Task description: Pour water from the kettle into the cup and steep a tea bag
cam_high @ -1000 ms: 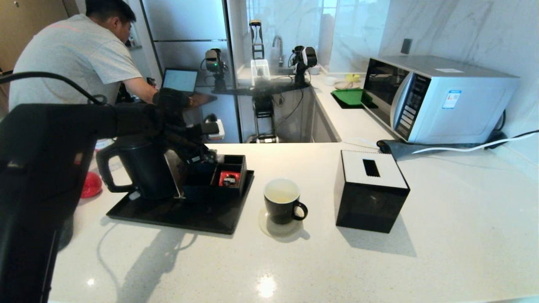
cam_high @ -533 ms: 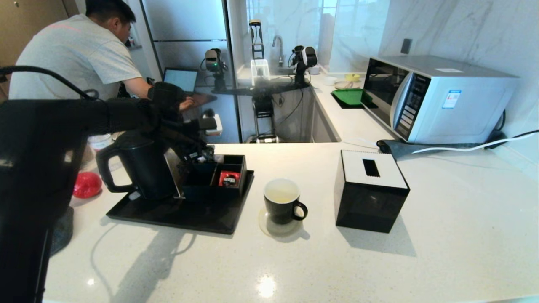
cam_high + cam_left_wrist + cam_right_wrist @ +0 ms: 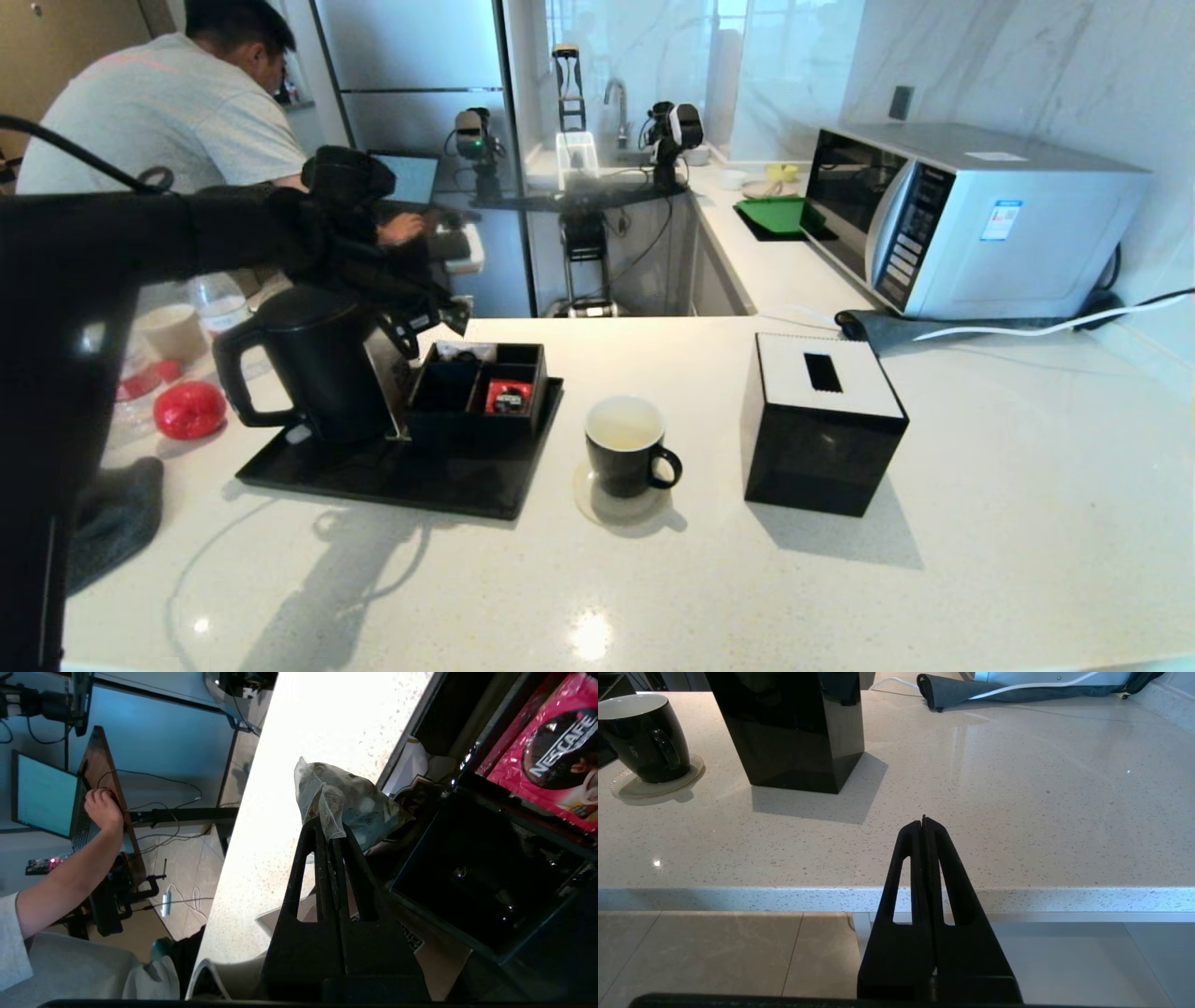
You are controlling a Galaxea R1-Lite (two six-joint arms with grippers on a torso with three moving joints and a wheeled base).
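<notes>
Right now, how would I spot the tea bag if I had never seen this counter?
Find the black tray at the counter's left end, with the tall black kettle standing on it. Just above the divided black box beside that kettle, the left gripper pinches the tea bag. It is a small see-through mesh pouch, unlike the glossy red sachet lying in the box.

The tea bag [image 3: 343, 800] is too small to be made out in the head view, and its lower end is covered by the left gripper [image 3: 331, 828]. The kettle [image 3: 313, 369] is partly hidden behind the left arm; its spout perhaps lies there. The water cannot be judged inside the cup [image 3: 625, 448]. The red sachet [image 3: 546, 751] beside the tea bag is cut off.
</notes>
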